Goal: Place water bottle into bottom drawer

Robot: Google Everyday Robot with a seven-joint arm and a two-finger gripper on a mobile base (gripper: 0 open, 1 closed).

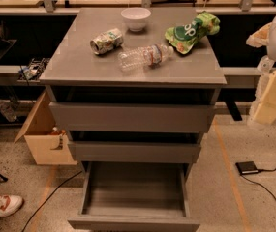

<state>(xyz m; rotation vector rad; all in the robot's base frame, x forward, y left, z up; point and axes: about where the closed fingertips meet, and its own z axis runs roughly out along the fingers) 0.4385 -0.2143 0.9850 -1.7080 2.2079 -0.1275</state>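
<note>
The water bottle lies on its side on the grey cabinet top, cap pointing right, between a crushed can and a green bag. The bottom drawer is pulled open at floor level and its tray holds nothing. My gripper hangs at the right edge of the camera view, beside the cabinet's right side and above the level of its top. It is well apart from the bottle and holds nothing that I can see.
A crushed green-white can, a white bowl and a green snack bag share the cabinet top. The two upper drawers stand slightly out. A cardboard box sits at left. A black device with a cable and a person's shoe are on the floor.
</note>
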